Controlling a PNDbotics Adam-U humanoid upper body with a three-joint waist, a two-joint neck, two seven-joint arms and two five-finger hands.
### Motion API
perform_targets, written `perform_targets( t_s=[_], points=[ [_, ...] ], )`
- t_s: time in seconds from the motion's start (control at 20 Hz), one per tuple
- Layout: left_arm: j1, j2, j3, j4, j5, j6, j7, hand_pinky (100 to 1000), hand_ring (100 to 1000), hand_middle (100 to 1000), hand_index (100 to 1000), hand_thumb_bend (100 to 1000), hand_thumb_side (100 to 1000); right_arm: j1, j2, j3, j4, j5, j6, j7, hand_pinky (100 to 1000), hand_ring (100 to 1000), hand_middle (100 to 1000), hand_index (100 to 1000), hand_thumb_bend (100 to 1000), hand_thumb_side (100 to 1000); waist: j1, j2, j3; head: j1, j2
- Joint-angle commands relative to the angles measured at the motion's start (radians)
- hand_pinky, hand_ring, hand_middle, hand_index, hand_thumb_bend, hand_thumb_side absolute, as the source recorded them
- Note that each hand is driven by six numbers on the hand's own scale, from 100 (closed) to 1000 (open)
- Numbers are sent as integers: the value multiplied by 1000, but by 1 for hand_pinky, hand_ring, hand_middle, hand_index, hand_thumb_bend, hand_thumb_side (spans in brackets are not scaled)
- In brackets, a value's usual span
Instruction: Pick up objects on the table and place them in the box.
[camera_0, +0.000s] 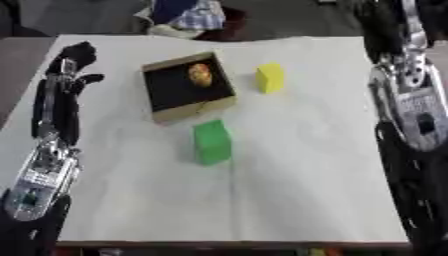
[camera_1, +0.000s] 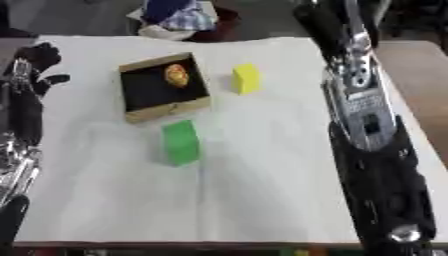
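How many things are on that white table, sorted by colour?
Green block: 1
Yellow block: 1
Orange-yellow object, already inside the box: 1
Brown box with black inside: 1
Total: 4

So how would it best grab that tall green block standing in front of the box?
Probably from above, closing on the two broad side faces near the top of the upright green rectangular block. It stands clear of the brown cardboard box, leaving room on both sides.
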Motion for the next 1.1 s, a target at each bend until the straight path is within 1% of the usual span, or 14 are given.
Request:
perform_targets(
  t_s=[0.05, 0.15, 0.3, 0.4, 0.55, 0.7, 0.8, 0.95, 1.1],
  points=[
    [-19, 0, -8, -23, 3, -1, -13, 710, 851, 755, 819, 100, 902, -106, 12, -38, 61, 53, 5, -19, 800, 770, 786, 903, 100, 585, 17, -13, 14, -20, 5],
    [-22, -6, -14, -24, 5, -1, -20, 710, 852, 755, 819, 100, 903, -178, 24, -69, 137, 87, 19, -36, 801, 769, 784, 905, 100, 600, 18, -13, 30, -31, 5],
    [-23, -12, -23, -24, 8, 0, -30, 710, 852, 755, 818, 100, 906, -277, 46, -129, 293, 123, 46, -80, 799, 761, 778, 904, 100, 615, 18, -13, 51, -43, 5],
    [-22, -19, -28, -22, 10, 0, -35, 710, 853, 754, 818, 100, 909, -326, 58, -167, 402, 152, 59, -124, 800, 759, 774, 906, 100, 637, 17, -14, 62, -52, 5],
    [-23, -27, -41, -19, 13, 0, -47, 710, 854, 754, 818, 100, 913, -376, 69, -214, 573, 210, 87, -189, 804, 757, 774, 910, 100, 682, 16, -16, 80, -71, 5],
    [-28, -32, -55, -17, 15, 1, -61, 710, 854, 753, 818, 100, 914, -397, 67, -240, 715, 291, 127, -246, 808, 763, 780, 917, 100, 709, 16, -16, 102, -90, 5],
    [-31, -35, -62, -16, 16, 2, -69, 710, 854, 753, 817, 100, 915, -398, 66, -251, 784, 348, 158, -278, 809, 769, 787, 921, 100, 726, 15, -16, 114, -101, 5],
    [-32, -37, -66, -15, 17, 2, -75, 710, 855, 753, 818, 100, 916, -388, 68, -264, 854, 411, 201, -316, 811, 774, 794, 924, 100, 748, 14, -15, 124, -109, 5],
    [-31, -36, -67, -13, 17, 2, -76, 710, 855, 753, 817, 100, 916, -373, 60, -277, 911, 446, 249, -358, 812, 777, 797, 925, 100, 773, 12, -15, 128, -112, 5]
  ],
)
